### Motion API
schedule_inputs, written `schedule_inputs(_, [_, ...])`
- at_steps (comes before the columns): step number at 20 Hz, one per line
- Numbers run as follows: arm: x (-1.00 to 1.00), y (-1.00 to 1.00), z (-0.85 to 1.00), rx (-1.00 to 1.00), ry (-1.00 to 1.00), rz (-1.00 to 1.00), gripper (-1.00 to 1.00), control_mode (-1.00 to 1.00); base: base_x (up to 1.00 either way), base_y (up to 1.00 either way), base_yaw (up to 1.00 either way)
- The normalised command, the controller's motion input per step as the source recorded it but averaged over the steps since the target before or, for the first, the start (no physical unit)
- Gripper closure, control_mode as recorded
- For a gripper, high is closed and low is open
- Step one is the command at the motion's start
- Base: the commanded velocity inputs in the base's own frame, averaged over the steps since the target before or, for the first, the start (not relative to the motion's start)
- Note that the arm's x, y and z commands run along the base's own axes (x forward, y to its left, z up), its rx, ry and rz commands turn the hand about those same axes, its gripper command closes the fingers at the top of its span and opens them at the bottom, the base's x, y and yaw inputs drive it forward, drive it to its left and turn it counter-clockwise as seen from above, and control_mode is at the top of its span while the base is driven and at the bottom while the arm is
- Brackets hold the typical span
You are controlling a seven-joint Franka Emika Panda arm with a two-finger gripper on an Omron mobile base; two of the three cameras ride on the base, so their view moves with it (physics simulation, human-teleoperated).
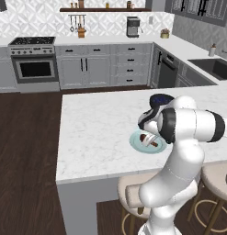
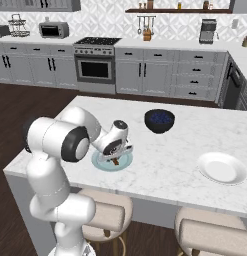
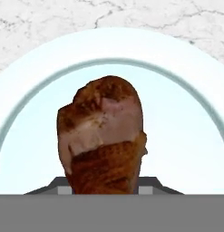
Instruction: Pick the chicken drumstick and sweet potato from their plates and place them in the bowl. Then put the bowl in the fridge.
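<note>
1. The chicken drumstick point(image 3: 103, 136) was a lumpy reddish-brown piece with a paler pink patch across its thick end and a rough, seared-looking skin. It lay on the pale blue-teal plate point(image 3: 190, 113), a smooth round plate with a broad lighter rim.
2. That plate sat near the front edge of the white marble-veined bench point(image 1: 96, 128), close to the stools point(image 2: 102, 212), which had round, padded tan seats.
3. The pincer point(image 2: 116, 159) was lowered onto the plate, right at the drumstick. In the hand view the meat stood between the finger tips, which showed on either side of it, but whether they were pinching it or just flanking it could not be told.
4. The right base view showed a second plate point(image 2: 222, 167), plain white and bare, well apart to the right on the same bench, and a dark blue-black bowl point(image 2: 159, 120), round and deep, behind the teal plate. In the left base view, the arm covered only the lower part of that bowl point(image 1: 160, 98).
5. The left base view showed the drumstick point(image 1: 147, 139) as a small dark red shape beside the white wrist.
6. No readable writing or labels appeared on anything.
</note>
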Motion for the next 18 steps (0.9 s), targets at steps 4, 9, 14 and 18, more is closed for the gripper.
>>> schedule_inputs(4, [-0.54,0.24,0.0,-0.05,-0.06,0.0,1.0,-1.0,0.0,0.0,0.0])
schedule_inputs(9, [-0.69,0.01,0.42,-0.02,-0.05,-0.03,1.0,-1.0,0.0,0.0,0.0])
schedule_inputs(14, [-0.54,-0.01,0.89,-0.01,0.0,-0.12,1.0,-1.0,0.0,0.0,0.0])
schedule_inputs(18, [-0.31,-0.02,1.0,0.0,0.05,-0.16,1.0,-1.0,0.0,0.0,0.0])
